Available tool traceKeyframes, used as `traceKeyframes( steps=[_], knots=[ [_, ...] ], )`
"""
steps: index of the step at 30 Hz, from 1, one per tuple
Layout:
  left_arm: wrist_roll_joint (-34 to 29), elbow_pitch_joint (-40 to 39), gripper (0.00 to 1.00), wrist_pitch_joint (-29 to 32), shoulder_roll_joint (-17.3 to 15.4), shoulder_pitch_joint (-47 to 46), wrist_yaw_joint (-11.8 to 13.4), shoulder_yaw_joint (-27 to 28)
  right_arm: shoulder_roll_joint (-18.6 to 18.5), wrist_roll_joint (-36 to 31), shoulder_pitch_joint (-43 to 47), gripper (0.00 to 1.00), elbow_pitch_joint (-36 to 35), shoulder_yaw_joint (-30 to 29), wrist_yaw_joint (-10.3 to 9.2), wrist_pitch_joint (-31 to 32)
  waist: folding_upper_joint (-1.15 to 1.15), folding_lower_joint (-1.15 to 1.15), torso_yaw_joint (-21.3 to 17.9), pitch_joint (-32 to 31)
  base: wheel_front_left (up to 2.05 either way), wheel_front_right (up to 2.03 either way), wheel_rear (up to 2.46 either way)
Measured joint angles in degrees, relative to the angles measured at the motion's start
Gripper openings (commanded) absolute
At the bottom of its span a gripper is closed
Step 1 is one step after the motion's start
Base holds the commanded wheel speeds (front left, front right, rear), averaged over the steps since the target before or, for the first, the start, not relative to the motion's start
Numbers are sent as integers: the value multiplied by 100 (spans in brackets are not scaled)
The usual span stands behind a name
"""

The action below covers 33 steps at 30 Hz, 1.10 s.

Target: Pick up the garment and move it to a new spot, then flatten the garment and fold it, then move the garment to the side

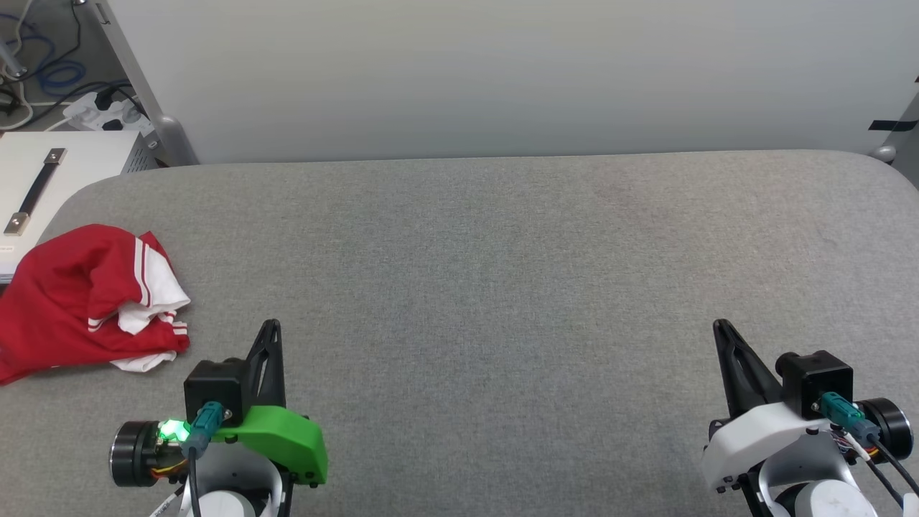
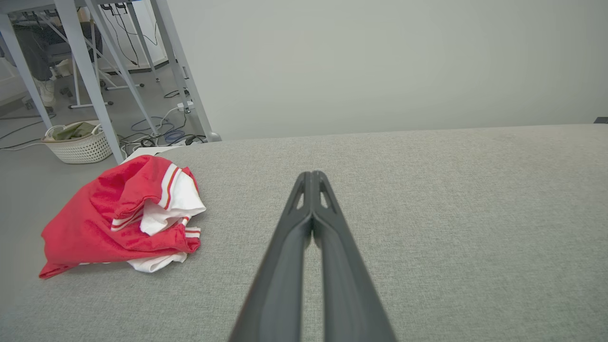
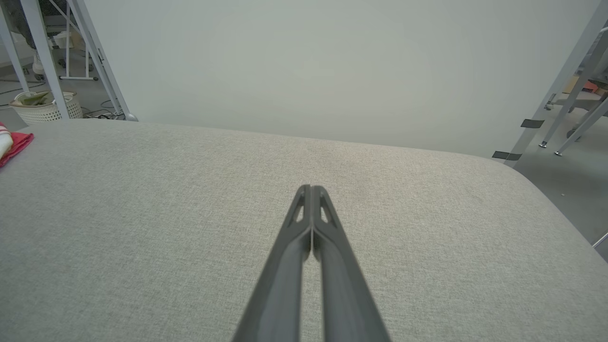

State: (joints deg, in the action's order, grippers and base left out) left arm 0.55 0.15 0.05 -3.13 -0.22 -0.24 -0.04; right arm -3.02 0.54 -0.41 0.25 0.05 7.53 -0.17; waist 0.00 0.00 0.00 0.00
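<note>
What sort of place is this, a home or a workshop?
Most likely a robot test lab, not a home: a grey padded worktable, loose cables and a power strip on the floor, and bare metal frame legs.

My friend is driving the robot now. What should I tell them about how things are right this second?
Left hand: shut, empty, not touching the jersey on its left.
Right hand: shut, empty, over the right side of the grey table.
Jersey: crumpled red-and-white heap at the table's left edge.
Done: nothing yet.
To do: pick up, move, flatten, fold, set aside.
</note>
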Motion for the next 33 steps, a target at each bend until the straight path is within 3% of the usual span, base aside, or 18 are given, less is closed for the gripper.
traceKeyframes(
  steps=[25,26,33],
  knots=[
    [0,0,0,0,0,0,0,0,0,0,0,0,0,0,0,0,0,0,0,0,0,0,0],
    [0,0,100,-1,0,0,0,0,0,1,0,100,0,0,0,0,0,0,0,0,0,0,0],
    [4,10,100,-2,-1,0,-1,1,-2,13,-1,100,10,0,0,-3,0,0,-1,1,0,0,0]
  ],
)
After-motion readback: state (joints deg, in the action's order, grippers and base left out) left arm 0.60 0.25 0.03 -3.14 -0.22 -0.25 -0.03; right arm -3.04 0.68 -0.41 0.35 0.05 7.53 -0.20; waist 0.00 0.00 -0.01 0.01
